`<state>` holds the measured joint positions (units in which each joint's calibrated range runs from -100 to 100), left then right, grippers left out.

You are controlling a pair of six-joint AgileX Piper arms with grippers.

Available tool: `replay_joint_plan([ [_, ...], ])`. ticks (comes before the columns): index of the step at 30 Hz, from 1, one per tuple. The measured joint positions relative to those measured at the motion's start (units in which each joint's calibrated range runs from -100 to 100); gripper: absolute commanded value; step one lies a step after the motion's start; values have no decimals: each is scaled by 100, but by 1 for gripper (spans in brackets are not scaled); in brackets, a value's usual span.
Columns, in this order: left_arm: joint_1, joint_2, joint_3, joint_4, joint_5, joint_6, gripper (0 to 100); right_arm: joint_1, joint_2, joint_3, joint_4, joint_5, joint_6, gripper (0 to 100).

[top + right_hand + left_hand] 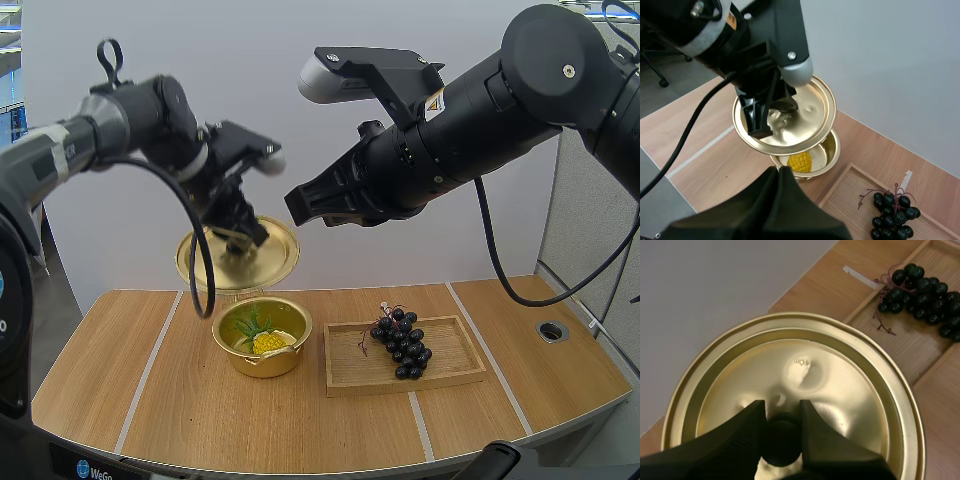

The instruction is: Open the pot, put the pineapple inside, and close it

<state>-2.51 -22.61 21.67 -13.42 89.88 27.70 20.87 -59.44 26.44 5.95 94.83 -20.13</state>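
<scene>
My left end effector (781, 409) is pinched on the black knob (782, 440) of the gold lid (275, 252), fingers closed against the knob's two sides. It holds the lid tilted in the air over the far side of the pot (265, 362). The pot stands open on the table (200, 420) with the pineapple (270, 343) inside it (yellow body, green leaves toward the far rim). My right end effector (300, 203) hangs high above the table, gripping nothing, its fingers pressed together into one dark wedge. Just right of the pot, a wooden tray (350, 378) carries a bunch of grapes (402, 343).
</scene>
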Motion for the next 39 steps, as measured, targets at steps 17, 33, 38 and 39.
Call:
replay_joint_plan([
  [17, 0, 1166, 884, -606, -1352, 656, 0, 0, 0, 0, 0, 0, 0, 0],
  [33, 0, 2047, 899, -733, -1748, 798, 0, 0, 0, 0, 0, 0, 0, 0],
  [38, 0, 2133, 899, -745, -1814, 822, 0, 0, 0, 0, 0, 0, 0, 0],
  [39, 0, 2148, 899, -760, -1814, 833, 0, 0, 0, 0, 0, 0, 0, 0],
])
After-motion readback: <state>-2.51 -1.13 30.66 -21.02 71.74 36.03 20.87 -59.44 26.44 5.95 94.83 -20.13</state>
